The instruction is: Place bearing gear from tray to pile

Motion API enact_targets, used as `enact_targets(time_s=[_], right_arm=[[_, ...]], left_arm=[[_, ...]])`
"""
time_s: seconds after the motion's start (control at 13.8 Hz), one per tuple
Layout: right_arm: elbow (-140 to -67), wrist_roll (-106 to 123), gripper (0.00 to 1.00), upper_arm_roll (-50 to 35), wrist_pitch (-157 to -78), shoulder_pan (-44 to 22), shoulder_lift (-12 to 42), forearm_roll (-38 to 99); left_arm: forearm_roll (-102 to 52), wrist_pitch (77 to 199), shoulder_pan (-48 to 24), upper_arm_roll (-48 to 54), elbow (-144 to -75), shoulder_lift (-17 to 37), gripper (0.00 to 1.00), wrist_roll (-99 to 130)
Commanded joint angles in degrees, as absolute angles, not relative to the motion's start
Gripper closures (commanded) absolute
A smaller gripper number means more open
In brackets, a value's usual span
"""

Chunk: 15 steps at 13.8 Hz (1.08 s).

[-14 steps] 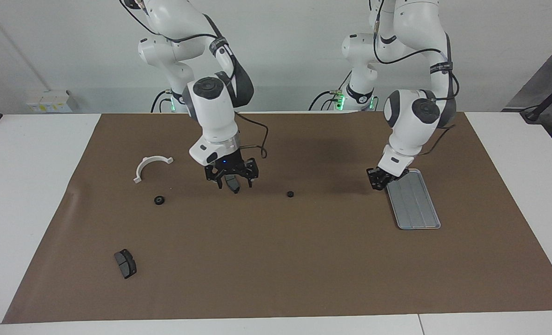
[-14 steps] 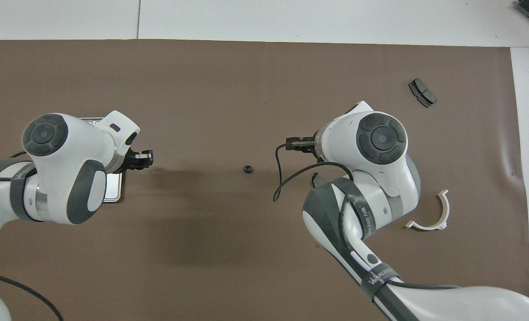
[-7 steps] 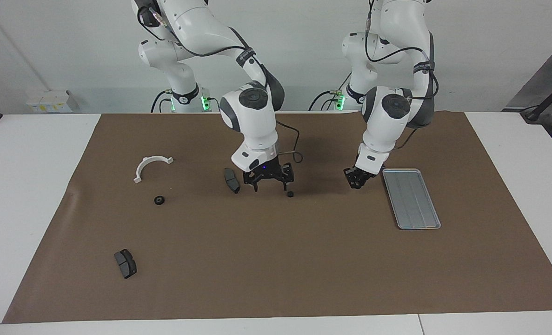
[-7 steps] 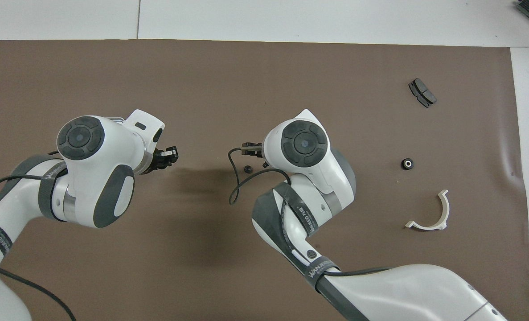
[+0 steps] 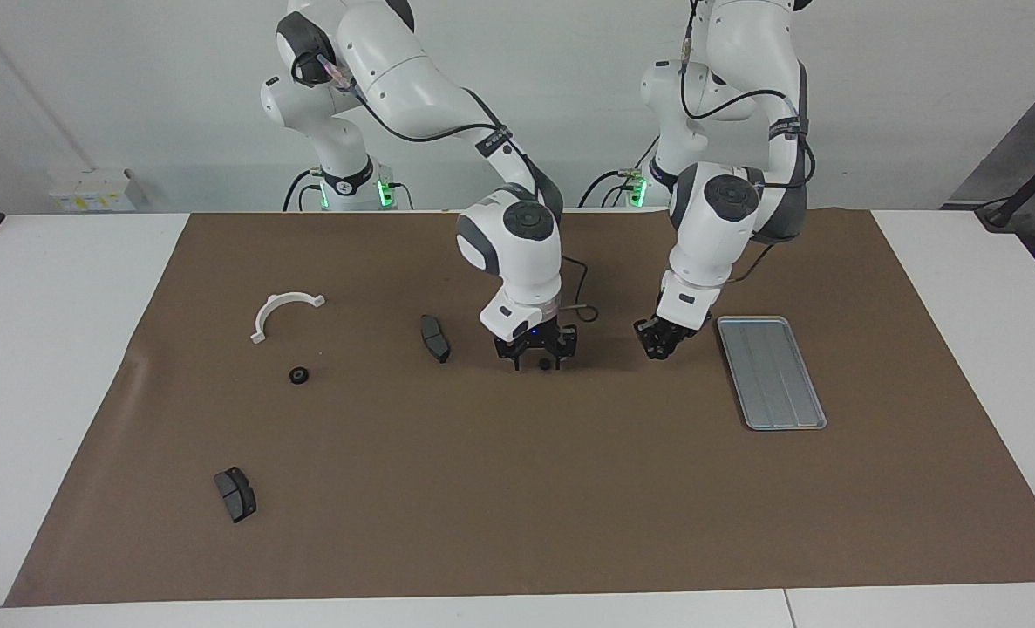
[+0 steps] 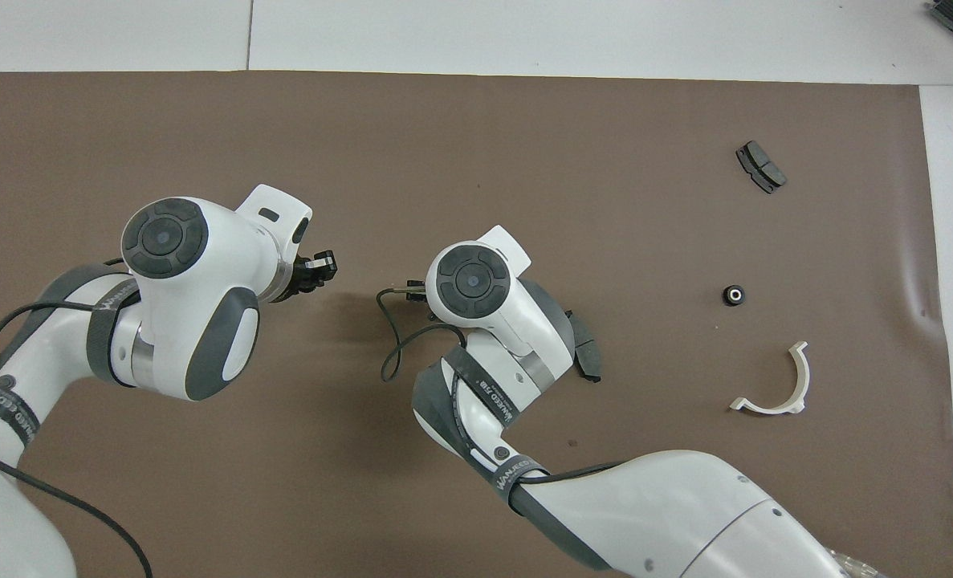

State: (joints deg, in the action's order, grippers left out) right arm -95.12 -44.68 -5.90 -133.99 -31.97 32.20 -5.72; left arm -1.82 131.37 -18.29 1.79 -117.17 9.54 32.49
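A small black bearing gear (image 5: 541, 365) lies on the brown mat near its middle. My right gripper (image 5: 538, 356) is low over it, open, with a finger on each side; in the overhead view the right wrist (image 6: 470, 281) hides both. My left gripper (image 5: 659, 339) hangs partly open just above the mat beside the silver tray (image 5: 771, 371), and it also shows in the overhead view (image 6: 320, 267). Nothing lies in the tray. The pile parts are spread toward the right arm's end: a white half-ring bracket (image 5: 283, 311), a brake pad (image 5: 434, 337) and another brake pad (image 5: 234, 493).
A second black gear (image 5: 299, 375) lies beside the bracket, and it also shows in the overhead view (image 6: 734, 295). The brown mat (image 5: 517, 506) covers most of the white table. The right arm's loose cable (image 6: 388, 337) hangs next to its wrist.
My right gripper moved down over the middle gear. My left gripper moved off the tray toward the mat's middle.
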Motion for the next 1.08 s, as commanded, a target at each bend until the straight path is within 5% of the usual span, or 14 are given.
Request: enact_targets(time_s=[0.0, 0.29, 0.65, 1.01], right_arm=[[-94.3, -47.1, 0.31, -5.7, -133.9, -33.1, 32.8, -6.9], [-95.4, -47.3, 0.53, -5.7, -134.3, -33.2, 32.7, -7.0], [-95.0, -48.5, 1.00, -5.5, -132.1, -34.5, 32.3, -7.8], [-95.4, -43.9, 1.00, -5.4, -131.3, -27.3, 26.6, -7.7]], left_arm=[[-2.2, 131.8, -19.9, 1.1, -115.8, 10.7, 0.93, 33.2], [-2.3, 131.9, -21.3, 1.1, -115.1, 10.9, 0.94, 35.3], [-2.3, 132.2, -21.4, 1.1, -115.0, 11.2, 0.94, 35.2], [-2.2, 135.9, -22.9, 1.1, -114.2, 13.5, 0.94, 39.5]])
